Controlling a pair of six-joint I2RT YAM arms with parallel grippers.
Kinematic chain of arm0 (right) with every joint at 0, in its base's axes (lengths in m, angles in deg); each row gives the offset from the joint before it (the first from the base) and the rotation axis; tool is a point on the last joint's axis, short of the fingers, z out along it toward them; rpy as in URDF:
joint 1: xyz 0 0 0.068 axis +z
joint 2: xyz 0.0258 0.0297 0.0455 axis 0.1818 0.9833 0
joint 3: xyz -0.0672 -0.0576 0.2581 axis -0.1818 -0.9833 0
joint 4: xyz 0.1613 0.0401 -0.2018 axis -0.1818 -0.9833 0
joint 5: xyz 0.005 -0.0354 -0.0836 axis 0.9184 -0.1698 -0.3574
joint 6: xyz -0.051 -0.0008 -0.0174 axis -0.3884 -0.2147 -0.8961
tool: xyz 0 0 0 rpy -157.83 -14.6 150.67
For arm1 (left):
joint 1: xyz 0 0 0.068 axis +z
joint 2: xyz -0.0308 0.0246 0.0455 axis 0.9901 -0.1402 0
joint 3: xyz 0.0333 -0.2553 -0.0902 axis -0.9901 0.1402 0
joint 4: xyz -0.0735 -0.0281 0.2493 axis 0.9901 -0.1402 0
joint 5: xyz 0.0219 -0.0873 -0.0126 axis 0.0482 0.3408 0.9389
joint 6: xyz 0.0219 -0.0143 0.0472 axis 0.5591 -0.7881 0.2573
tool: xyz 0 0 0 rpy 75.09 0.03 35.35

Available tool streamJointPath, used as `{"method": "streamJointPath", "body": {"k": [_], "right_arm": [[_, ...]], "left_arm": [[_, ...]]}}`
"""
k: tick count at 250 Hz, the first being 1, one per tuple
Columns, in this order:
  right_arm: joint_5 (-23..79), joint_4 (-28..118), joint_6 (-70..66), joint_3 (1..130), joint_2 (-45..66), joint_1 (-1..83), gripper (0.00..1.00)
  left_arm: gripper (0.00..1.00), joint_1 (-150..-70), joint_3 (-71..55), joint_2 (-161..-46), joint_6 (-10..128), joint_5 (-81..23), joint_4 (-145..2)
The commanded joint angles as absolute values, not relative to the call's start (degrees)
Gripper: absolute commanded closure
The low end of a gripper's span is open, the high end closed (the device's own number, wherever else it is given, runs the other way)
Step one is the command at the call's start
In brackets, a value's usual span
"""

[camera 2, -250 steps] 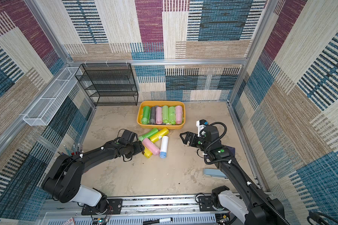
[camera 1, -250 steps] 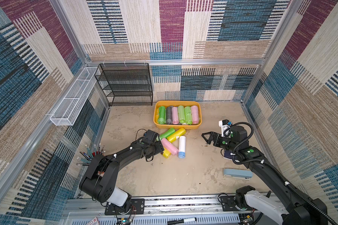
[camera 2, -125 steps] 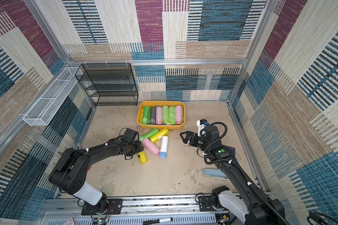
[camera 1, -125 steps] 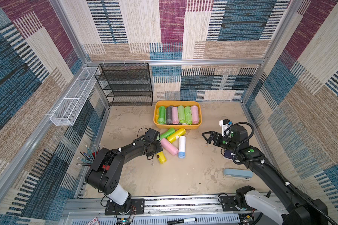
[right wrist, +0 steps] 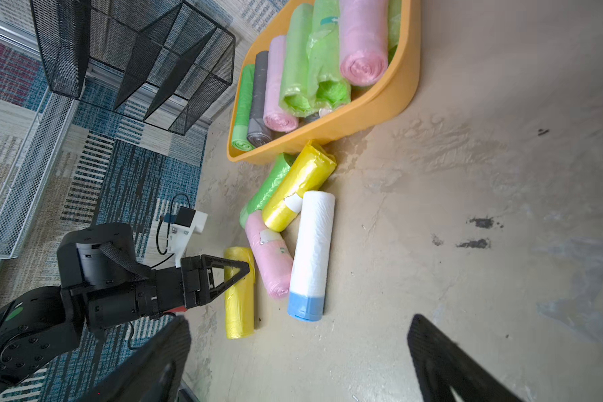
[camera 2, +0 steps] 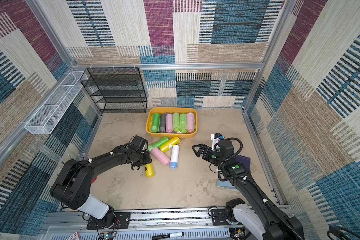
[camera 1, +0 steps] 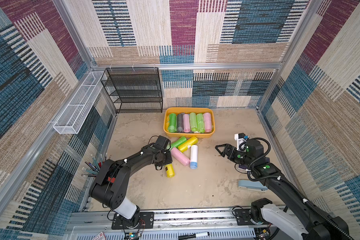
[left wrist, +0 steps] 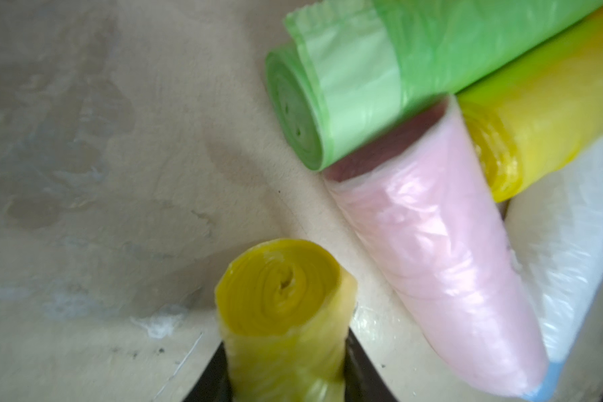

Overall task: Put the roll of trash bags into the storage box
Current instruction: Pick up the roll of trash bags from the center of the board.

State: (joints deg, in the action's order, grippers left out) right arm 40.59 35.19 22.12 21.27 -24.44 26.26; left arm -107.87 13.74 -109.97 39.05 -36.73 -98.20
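Left claw (left wrist: 286,381) pinches the upper end of the short yellow roll (camera 1: 169,170), which lies on the worktop (camera 1: 195,187) at centre frame in both top views. Its long axis runs nearly up-and-down the picture and its free end points toward the lower edge. The storage box (camera 1: 195,135) sits above and slightly right, beyond the pink roll (camera 1: 180,156). The right claw (camera 1: 219,151), spread wide and empty, hangs well apart at right, so the left arm is the nearer.
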Motion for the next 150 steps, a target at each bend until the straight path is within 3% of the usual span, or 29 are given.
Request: {"method": "streamJointPath", "body": {"k": [1, 150], "right_arm": [[43.0, 40.4, 25.4, 19.9, -24.4, 26.3, 0.01], [47.0, 49.9, 28.3, 13.3, -25.0, 26.3, 0.01]], "left_arm": [[0.63, -107.9, 13.2, -108.3, 40.6, -35.8, -99.8], [0.70, -107.9, 8.0, -97.5, 41.7, -37.8, -105.4]]}}
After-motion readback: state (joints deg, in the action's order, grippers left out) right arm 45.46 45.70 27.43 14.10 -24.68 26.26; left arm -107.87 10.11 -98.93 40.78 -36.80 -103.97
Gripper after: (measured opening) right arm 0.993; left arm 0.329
